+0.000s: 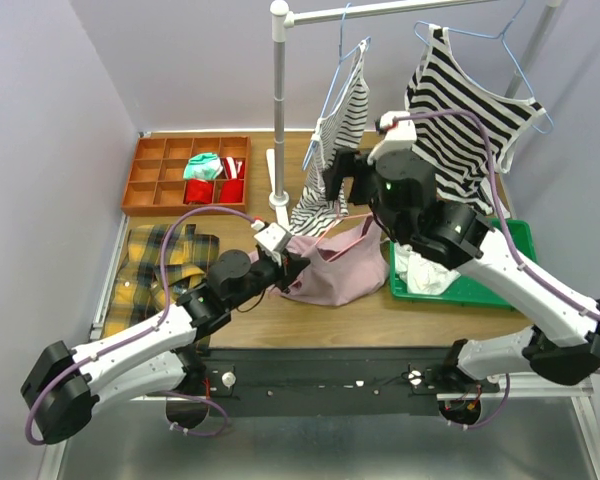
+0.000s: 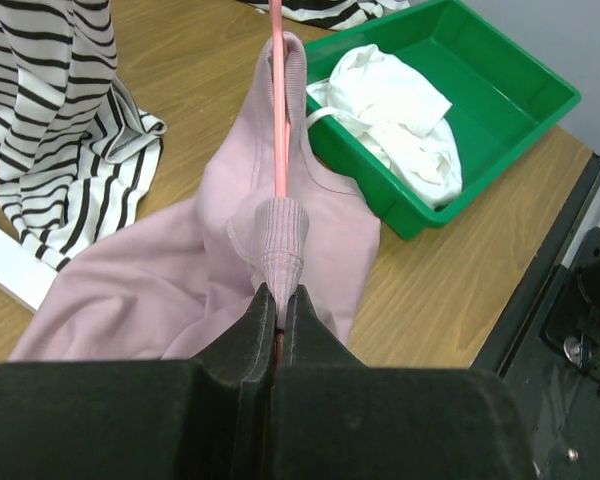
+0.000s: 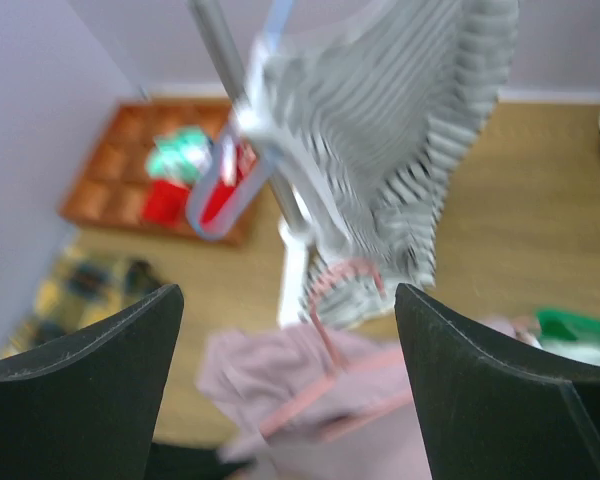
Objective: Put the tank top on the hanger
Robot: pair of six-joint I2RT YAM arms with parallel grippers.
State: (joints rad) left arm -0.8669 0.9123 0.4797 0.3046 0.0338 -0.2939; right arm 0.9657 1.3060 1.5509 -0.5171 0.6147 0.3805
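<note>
The dusty-pink tank top [image 1: 330,266] lies on the table in the middle. It also shows in the left wrist view [image 2: 170,280] and, blurred, in the right wrist view [image 3: 270,370]. The pink-red wire hanger [image 2: 278,110] runs through it; its hook [image 3: 342,280] shows above the cloth. My left gripper [image 1: 292,268] is shut on a shoulder strap [image 2: 280,245] and the hanger wire together. My right gripper [image 1: 342,178] is open and empty, above the tank top, in front of the striped top.
A rack pole [image 1: 279,90] stands behind, with two black-and-white striped tops [image 1: 470,125] on light blue hangers. A green tray [image 1: 480,290] holds white cloth at the right. An orange compartment box [image 1: 185,175] and a plaid cloth [image 1: 160,265] lie at the left.
</note>
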